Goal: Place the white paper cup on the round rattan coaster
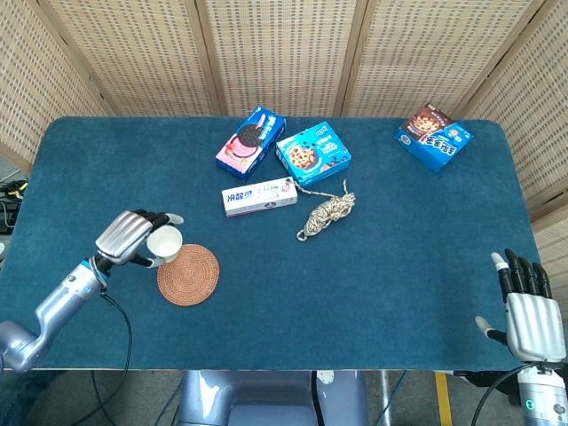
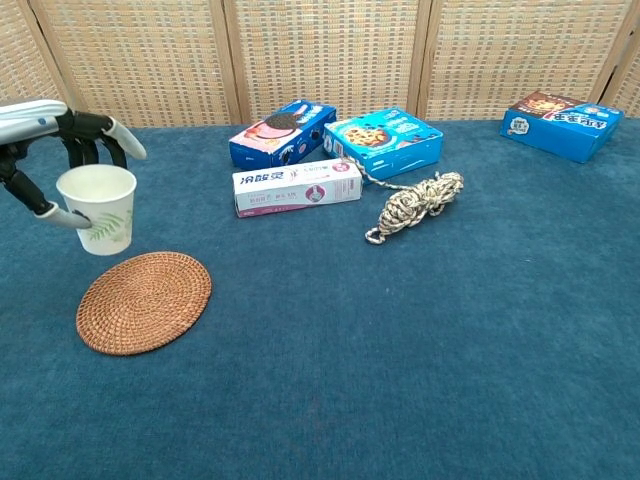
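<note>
My left hand (image 1: 130, 235) (image 2: 50, 150) grips the white paper cup (image 1: 164, 243) (image 2: 98, 209), which has a green leaf print and stands upright in the air. The cup hangs just left of and slightly behind the round rattan coaster (image 1: 188, 274) (image 2: 144, 301), close to its rim and not over its middle. The coaster lies flat and bare on the blue table. My right hand (image 1: 528, 303) rests open past the table's front right corner, far from both things; the chest view does not show it.
Behind the coaster lie a white toothpaste box (image 1: 259, 196) (image 2: 297, 186), an Oreo box (image 1: 250, 142) (image 2: 282, 132), a blue cookie box (image 1: 312, 153) (image 2: 384, 141) and a rope bundle (image 1: 326, 214) (image 2: 416, 205). Another blue box (image 1: 434, 136) (image 2: 558, 124) sits far right.
</note>
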Controlling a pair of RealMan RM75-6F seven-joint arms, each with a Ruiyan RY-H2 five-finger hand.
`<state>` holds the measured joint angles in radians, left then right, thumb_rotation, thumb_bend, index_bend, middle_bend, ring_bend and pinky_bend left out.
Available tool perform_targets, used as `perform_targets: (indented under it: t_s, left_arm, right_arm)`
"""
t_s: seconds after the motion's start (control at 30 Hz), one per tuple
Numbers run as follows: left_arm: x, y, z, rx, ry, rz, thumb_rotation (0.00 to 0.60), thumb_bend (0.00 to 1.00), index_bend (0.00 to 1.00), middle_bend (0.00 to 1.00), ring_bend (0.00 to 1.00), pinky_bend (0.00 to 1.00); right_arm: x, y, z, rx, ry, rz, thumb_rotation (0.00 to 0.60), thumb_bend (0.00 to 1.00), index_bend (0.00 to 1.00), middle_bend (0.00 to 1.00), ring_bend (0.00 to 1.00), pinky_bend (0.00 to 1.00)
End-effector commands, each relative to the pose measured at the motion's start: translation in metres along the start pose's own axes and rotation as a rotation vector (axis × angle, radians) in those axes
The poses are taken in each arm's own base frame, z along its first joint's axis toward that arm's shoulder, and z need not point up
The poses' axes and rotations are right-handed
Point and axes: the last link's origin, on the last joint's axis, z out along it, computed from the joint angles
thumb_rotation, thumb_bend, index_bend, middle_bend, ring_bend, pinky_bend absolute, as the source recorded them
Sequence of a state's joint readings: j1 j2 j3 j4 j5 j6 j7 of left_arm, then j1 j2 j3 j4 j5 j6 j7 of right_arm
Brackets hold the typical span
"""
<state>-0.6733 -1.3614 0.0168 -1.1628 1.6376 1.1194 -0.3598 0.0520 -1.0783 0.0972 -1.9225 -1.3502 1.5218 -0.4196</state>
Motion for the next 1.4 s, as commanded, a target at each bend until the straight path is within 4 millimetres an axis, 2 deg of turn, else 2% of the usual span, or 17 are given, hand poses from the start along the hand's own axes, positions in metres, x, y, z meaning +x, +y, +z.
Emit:
perform_targets:
  t_s: [0.03,0.33,0.57,0.73,0.83,0.9,1.0,1.23,1.4]
  left_arm:
    - [-0.013,0.013,-0.002,-0.025,-0.036,0.005,0.6,0.0,0.27,0.37,0.44,0.43]
    - [-0.032,0.034,0.007,-0.055,-0.025,-0.021,0.6,0.0,0.27,0.36,0.43,0.43]
    - [-0.039,0.036,0.008,-0.068,-0.014,-0.031,0.6,0.0,0.25,0.34,0.41,0.43]
    - [-0.046,0.035,0.006,-0.062,-0.026,-0.042,0.6,0.0,0.23,0.32,0.39,0.34]
    - [-0.051,0.036,0.004,-0.057,-0.025,-0.079,0.6,0.0,0.11,0.2,0.27,0.26]
    - [-0.052,0.036,0.003,-0.061,-0.022,-0.104,0.6,0.0,0.01,0.06,0.11,0.19]
    - [-0.05,0.035,-0.001,-0.073,-0.014,-0.137,0.6,0.0,0.0,0.0,0.0,0.12]
    - [-0.042,0.024,-0.016,-0.082,-0.026,-0.119,0.6,0.0,0.0,0.0,0.0,0.03]
    - [-0.017,0.01,-0.036,-0.043,0.057,-0.079,0.6,0.0,0.0,0.0,0.0,0.0]
  right_arm:
    - [0.001,0.001,0.0,-0.002,0.001,0.003,0.6,0.0,0.0,0.0,0.0,0.0]
    - [0.002,0.004,0.0,-0.01,0.004,0.006,0.6,0.0,0.0,0.0,0.0,0.0]
    - [0.003,0.004,-0.001,-0.009,0.004,0.009,0.6,0.0,0.0,0.0,0.0,0.0]
    - [0.003,0.004,-0.001,-0.01,0.005,0.01,0.6,0.0,0.0,0.0,0.0,0.0]
    - [0.004,0.004,-0.001,-0.008,0.007,0.009,0.6,0.0,0.0,0.0,0.0,0.0]
    - [0.004,0.004,-0.002,-0.008,0.007,0.01,0.6,0.0,0.0,0.0,0.0,0.0]
    - [0.004,0.005,-0.002,-0.011,0.008,0.011,0.6,0.0,0.0,0.0,0.0,0.0]
    - [0.005,0.004,-0.002,-0.007,0.012,0.015,0.6,0.0,0.0,0.0,0.0,0.0]
    - [0.008,0.003,-0.003,0.0,0.017,0.021,0.6,0.0,0.0,0.0,0.0,0.0]
